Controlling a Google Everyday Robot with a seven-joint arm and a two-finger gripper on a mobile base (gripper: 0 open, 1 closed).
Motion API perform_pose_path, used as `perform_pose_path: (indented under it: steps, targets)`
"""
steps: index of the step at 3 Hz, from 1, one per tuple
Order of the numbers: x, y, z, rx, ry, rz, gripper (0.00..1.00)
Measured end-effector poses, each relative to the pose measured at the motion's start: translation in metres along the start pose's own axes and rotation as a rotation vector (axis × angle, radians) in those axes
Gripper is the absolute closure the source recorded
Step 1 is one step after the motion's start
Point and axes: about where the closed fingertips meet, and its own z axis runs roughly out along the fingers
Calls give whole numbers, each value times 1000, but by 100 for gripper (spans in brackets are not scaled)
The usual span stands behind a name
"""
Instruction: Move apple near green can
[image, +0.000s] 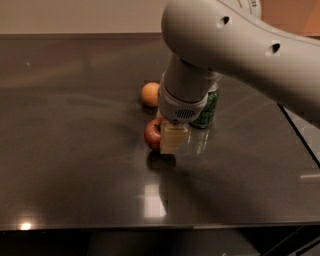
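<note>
Reaching down from the upper right over a dark glossy table (60, 150) with a thick pale arm (225, 45). Gripping the apple (152, 135) in the gripper (167, 141), closed on the fruit near the middle of the tabletop, with one pale finger (173, 139) pressed flat against its right side and the other out of sight behind it. Holding the red fruit low, on the surface or just over it, impossible to tell which, above a dark shadow and a dim reflection in the polish. Half covering the green can (206, 114) with the wrist; found upright just right of the apple and a little behind it, right beside the pale finger, with the fruit itself close but not touching the can. Flanked at the back left by a smaller orange fruit (150, 94), resting on the table near the wrist's left edge, apart from both apple and can. Catching bright glints of overhead light along the front of the tabletop.
</note>
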Motion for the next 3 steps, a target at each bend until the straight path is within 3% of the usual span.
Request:
perform_pose_path:
  steps: [3]
  targets:
    - [14, -48, 11, 12, 21, -9, 100]
